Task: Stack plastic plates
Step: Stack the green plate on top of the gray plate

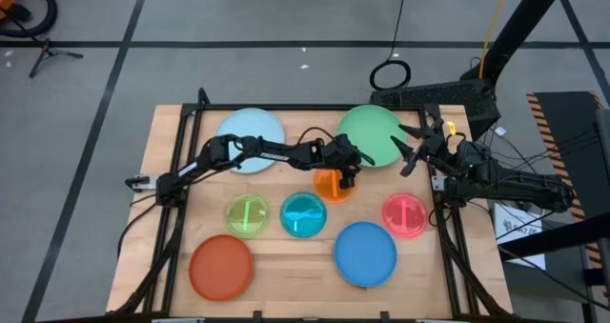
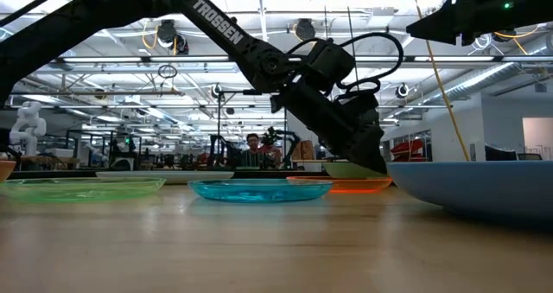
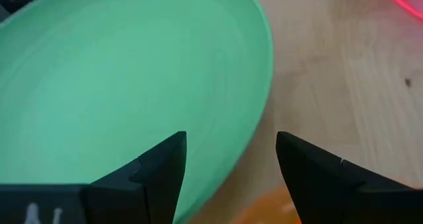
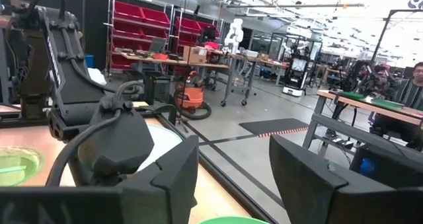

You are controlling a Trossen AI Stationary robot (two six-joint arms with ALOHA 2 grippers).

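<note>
Eight plastic plates lie flat on the wooden table. At the back are the light blue plate (image 1: 251,139) and the green plate (image 1: 372,134). The small orange plate (image 1: 334,184) lies in front of them. The lime (image 1: 247,214), cyan (image 1: 303,213) and pink (image 1: 405,213) plates form the middle row. Nearest are the red-orange (image 1: 221,266) and blue (image 1: 365,253) plates. My left gripper (image 1: 349,175) stands open, slanting down, low over the orange plate's far edge (image 3: 277,207) beside the green plate's rim (image 3: 261,112). My right gripper (image 1: 405,151) waits open, raised at the green plate's right side.
The table's black frame rails (image 1: 181,142) run along its left, far and right sides. Cables and the right arm's base (image 1: 496,180) crowd the right edge. Bare wood shows between the lime plate and the light blue plate. A person (image 4: 413,85) sits far off in the room.
</note>
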